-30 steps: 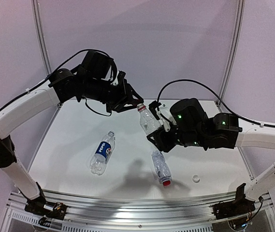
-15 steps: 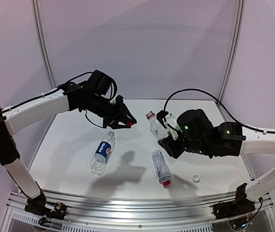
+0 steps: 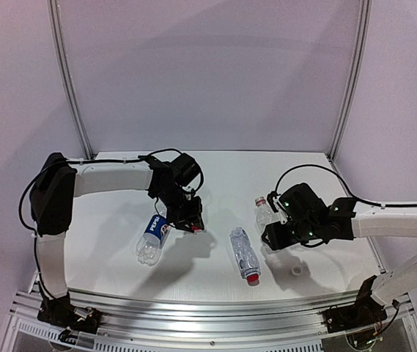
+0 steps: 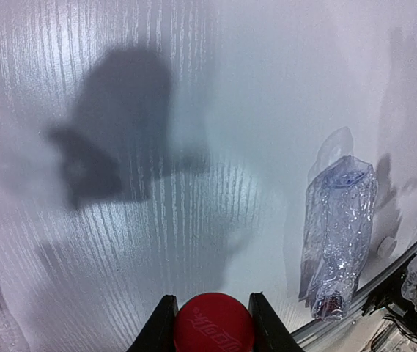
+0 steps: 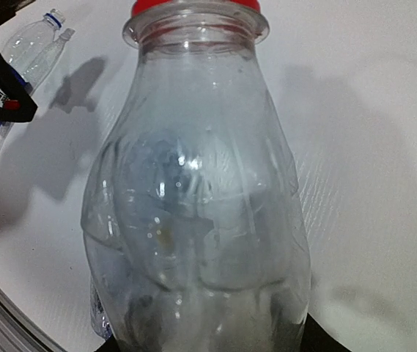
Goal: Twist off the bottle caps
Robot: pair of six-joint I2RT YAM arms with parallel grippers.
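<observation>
Red cap (image 4: 213,334) tight in low left pincer (image 3: 193,226); clear bottle (image 5: 193,220) tight in right pincer (image 3: 271,226).

Both arms have come down from the raised pose. A second ago the left gripper (image 3: 192,224) sat on the neck of the bottle (image 3: 264,211) held by the right gripper (image 3: 271,224). It has since pulled away with the red cap (image 4: 214,324) pinched between its fingers and swung down and left. It's now low over the table (image 3: 215,176), at the upper end of the Pepsi bottle (image 3: 152,236). The right arm lowered its bottle and shifted right. The neck now shows only a red ring (image 5: 196,6). The grippers went from meeting to well apart.
</observation>
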